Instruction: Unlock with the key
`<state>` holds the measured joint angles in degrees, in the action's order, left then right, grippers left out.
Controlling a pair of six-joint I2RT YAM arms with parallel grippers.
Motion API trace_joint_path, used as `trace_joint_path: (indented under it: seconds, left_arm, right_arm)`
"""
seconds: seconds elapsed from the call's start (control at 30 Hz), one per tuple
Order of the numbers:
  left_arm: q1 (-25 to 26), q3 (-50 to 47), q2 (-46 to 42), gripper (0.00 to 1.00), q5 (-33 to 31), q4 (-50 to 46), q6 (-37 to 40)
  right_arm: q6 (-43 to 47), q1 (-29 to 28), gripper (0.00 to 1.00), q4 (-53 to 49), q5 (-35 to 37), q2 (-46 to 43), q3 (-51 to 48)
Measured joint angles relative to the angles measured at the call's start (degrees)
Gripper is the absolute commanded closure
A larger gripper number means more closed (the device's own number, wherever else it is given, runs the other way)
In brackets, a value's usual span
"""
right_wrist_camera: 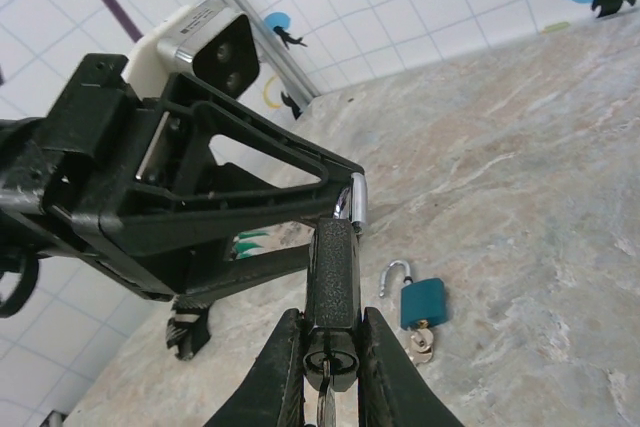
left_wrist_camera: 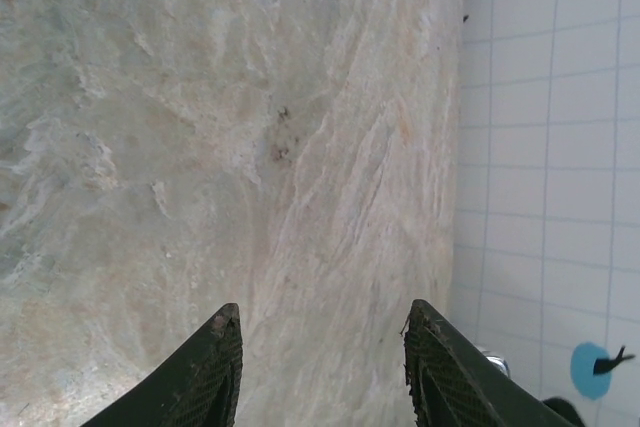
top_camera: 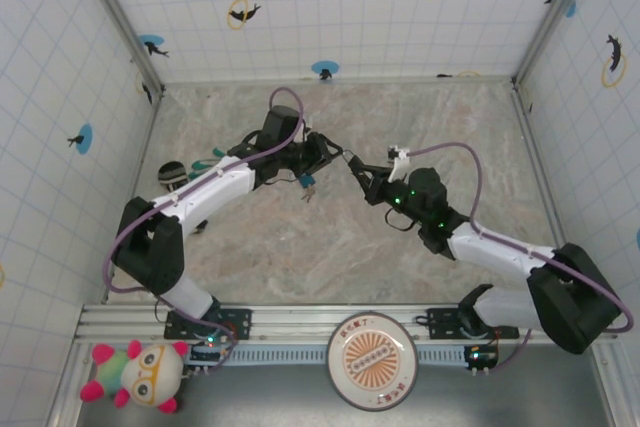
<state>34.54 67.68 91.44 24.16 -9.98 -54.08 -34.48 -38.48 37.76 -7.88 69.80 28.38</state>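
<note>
My right gripper (right_wrist_camera: 331, 313) is shut on a black padlock (right_wrist_camera: 332, 262), with a finger on each side of its body. The keyhole faces the camera, and a thin key (right_wrist_camera: 322, 402) sticks out of it, its head cut off by the frame's bottom edge. The silvery shackle (right_wrist_camera: 357, 197) points away and sits against a finger (right_wrist_camera: 250, 202) of the left gripper. My left gripper (left_wrist_camera: 322, 309) is open over bare table with nothing between its fingers. In the top view both grippers (top_camera: 338, 155) (top_camera: 357, 169) meet nose to nose above the table's middle.
A small blue padlock (right_wrist_camera: 422, 302) (top_camera: 307, 187) lies on the table with its shackle open and a key bunch under it. Teal-green strips (top_camera: 205, 162) and a dark round object (top_camera: 170, 172) lie at the left. Tiled walls (left_wrist_camera: 550, 147) enclose the table.
</note>
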Motion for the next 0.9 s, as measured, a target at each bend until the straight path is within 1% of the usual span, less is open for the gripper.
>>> trace_joint_path:
  seconds: [0.2,0.47,0.73,0.9]
  left_arm:
    - [0.0,0.1,-0.9,0.54,2.0,-1.1,6.4]
    - [0.0,0.2,-4.7,0.52,4.0,-1.5,12.0]
    - [0.9,0.3,-5.0,0.55,5.2,-1.8,14.7]
    - [1.5,0.3,-4.7,0.59,5.1,-3.9,16.5]
  right_arm:
    - [0.7,1.9,1.0,-2.0,-5.6,-1.4,0.0]
    - [1.2,2.5,1.0,-4.4,-11.4,-1.9,0.0]
    - [1.6,2.5,1.0,-4.6,-12.6,-2.3,0.0]
    - [2.2,2.5,1.0,-4.6,-13.5,-3.2,0.0]
